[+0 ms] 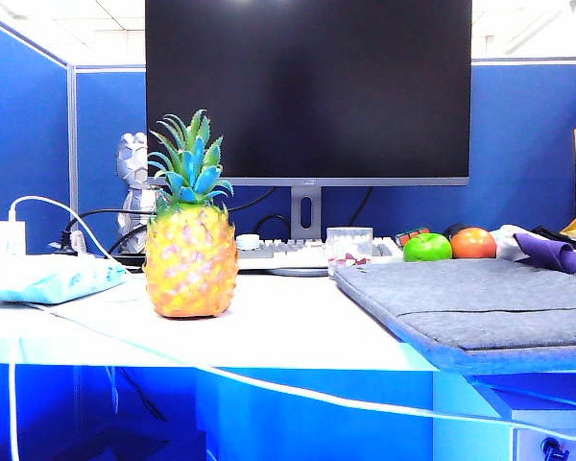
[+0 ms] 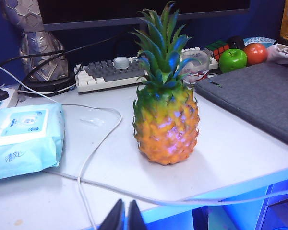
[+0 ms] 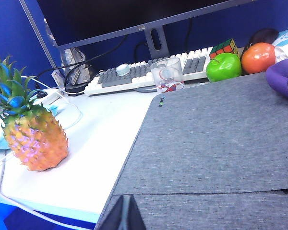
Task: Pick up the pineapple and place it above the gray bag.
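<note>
The pineapple [image 1: 191, 259] stands upright on the white desk, orange-yellow with a spiky green-blue crown; it also shows in the left wrist view [image 2: 166, 125] and the right wrist view [image 3: 35, 137]. The gray bag [image 1: 480, 303] lies flat at the desk's right, with a seam across its front [image 3: 216, 143]. My left gripper [image 2: 125, 213] is shut and empty, back at the desk's front edge, well short of the pineapple. My right gripper [image 3: 126, 211] is shut and empty over the bag's near corner. Neither gripper shows in the exterior view.
A white cable [image 2: 93, 158] loops across the desk in front of the pineapple. A light blue packet [image 1: 48, 277] lies at the left. Behind stand a monitor [image 1: 307, 91], keyboard [image 1: 302, 253], glass cup [image 3: 167, 75], green apple [image 1: 427, 248], orange-red fruit [image 1: 473, 243] and purple cloth [image 1: 557, 253].
</note>
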Available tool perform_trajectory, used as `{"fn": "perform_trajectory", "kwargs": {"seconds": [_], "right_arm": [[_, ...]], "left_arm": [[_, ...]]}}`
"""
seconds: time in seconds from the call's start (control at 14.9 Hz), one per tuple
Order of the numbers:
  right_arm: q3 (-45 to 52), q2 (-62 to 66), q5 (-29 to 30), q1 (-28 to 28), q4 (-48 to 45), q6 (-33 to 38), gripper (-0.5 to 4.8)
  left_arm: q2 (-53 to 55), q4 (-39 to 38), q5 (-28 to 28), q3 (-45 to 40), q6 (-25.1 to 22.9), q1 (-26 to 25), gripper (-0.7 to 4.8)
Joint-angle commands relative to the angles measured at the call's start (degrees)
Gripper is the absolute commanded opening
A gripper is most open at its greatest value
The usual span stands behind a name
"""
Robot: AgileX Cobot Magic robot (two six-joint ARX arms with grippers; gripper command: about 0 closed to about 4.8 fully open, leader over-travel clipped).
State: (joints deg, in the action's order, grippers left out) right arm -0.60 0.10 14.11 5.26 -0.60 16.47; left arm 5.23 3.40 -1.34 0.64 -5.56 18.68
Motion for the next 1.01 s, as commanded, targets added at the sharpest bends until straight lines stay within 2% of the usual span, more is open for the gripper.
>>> {"fn": "perform_trajectory", "kwargs": {"seconds": [0.07, 0.88, 0.94, 1.01], "right_arm": [[0.55, 0.02, 0.09, 0.02, -0.9, 0.0, -0.01], [0.55, 0.02, -0.04, 0.02, -0.94, 0.02, -0.01], [0.55, 0.0, 0.0, 0.04, -2.19, 0.63, 0.0], [0.55, 0.0, 0.15, 0.04, -3.76, 2.38, 0.01]], "left_arm": [[0.02, 0.44, 0.02, 0.04, -0.02, 0.0, 0.3], [0.02, -0.07, -0.02, 0.02, 0.07, 0.0, 0.3], [0.02, 0.37, -1.7, 0.09, 1.46, 0.0, 0.3], [0.02, 1.97, -1.97, 0.09, 1.53, 0.0, 0.54]]}}
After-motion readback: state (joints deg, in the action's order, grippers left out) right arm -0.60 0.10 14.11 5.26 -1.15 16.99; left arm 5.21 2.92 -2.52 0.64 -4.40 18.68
